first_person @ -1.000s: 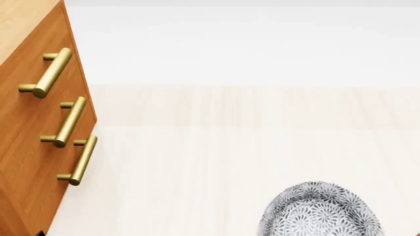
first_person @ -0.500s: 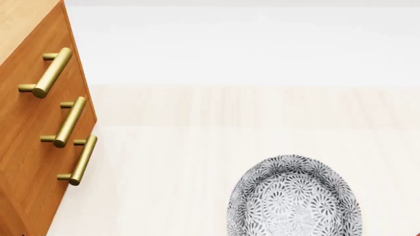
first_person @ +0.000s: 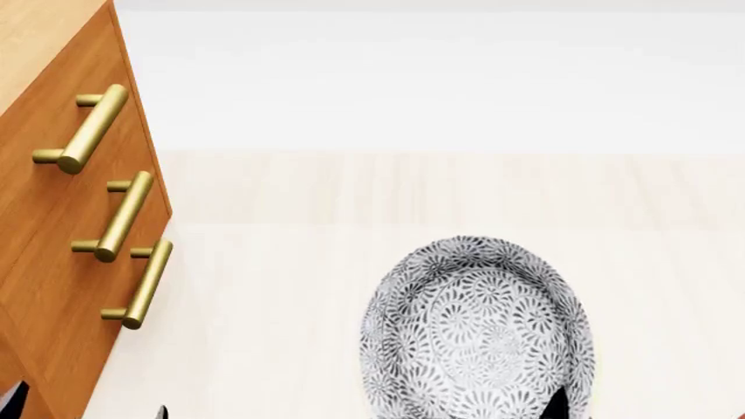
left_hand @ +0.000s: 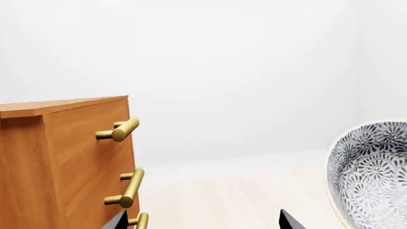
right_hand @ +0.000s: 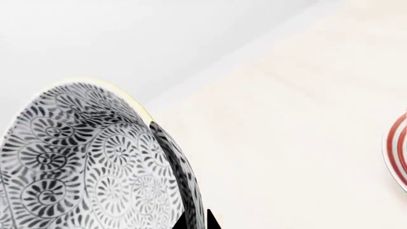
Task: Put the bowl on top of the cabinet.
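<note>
Bowl (first_person: 475,332) is in the air, tilted, off the cabinet's (first_person: 52,227) drawer-front side and, going by the left wrist view, below its top. Right hand (right_hand: 190,217) pinches the bowl's rim, one dark finger visible against the wall. Left hand (left_hand: 200,222): only two dark tips show, well apart, nothing between them, so spread.

Step in hand, my read: carry the bowl up and over. Do it well: clear the cabinet's top edge and handles (first_person: 87,129) before going sideways, level the bowl, set it well in from the edge, then let go.
</note>
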Motion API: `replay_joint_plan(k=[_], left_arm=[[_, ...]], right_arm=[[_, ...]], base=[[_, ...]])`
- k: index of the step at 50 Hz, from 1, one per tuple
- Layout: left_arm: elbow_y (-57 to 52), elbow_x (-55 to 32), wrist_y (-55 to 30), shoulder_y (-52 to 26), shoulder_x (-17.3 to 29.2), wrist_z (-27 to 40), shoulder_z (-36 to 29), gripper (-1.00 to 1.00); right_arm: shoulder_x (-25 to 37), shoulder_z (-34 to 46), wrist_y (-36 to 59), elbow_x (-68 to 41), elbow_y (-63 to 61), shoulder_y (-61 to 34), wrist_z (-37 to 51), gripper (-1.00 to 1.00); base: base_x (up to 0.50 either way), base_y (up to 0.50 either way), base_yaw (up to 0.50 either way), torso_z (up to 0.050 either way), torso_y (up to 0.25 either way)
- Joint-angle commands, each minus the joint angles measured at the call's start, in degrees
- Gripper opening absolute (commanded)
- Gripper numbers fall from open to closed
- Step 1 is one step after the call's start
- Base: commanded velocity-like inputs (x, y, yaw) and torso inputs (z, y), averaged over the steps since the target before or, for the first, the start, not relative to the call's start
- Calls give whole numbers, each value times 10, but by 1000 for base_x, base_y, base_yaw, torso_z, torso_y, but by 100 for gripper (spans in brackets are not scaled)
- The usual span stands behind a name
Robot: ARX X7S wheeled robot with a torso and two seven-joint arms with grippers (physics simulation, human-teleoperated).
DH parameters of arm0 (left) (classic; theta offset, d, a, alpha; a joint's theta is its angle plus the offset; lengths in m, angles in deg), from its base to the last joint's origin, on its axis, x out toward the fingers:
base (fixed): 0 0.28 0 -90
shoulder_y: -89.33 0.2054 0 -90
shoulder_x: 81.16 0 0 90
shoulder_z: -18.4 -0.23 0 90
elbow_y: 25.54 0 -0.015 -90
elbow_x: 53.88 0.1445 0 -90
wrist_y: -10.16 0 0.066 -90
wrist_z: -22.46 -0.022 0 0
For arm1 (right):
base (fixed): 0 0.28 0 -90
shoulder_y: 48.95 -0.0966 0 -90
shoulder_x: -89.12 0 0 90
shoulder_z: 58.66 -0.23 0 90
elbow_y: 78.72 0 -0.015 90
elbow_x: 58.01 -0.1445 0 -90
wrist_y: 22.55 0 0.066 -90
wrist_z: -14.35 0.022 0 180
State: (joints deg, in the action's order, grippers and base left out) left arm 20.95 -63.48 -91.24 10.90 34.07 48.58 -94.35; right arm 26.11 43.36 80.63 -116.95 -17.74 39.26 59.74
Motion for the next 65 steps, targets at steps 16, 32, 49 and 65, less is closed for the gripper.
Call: replay_joint_plan(k=[16,32,49,65], left_arm=[[-148,39,-266,-121,-23,10,-32,100],[-164,-90,-298,-228,71,162,-114,100],[-162,-224,-271,-355,155,314,-225,100],[-159,-247,-306,-432,154,303,-270,100]], right_arm=[[-6,38,46,78,-15,-62,9,-100],[-12,79,69,154,-22,-101,38,-100],[-14,160,93,262,-20,-179,12,-100],[-16,198,85,301,-13,-193,-7,-100]], base=[[0,0,0,0,1],[0,0,0,0,0],[0,0,0,0,1],[0,0,0,0,1]])
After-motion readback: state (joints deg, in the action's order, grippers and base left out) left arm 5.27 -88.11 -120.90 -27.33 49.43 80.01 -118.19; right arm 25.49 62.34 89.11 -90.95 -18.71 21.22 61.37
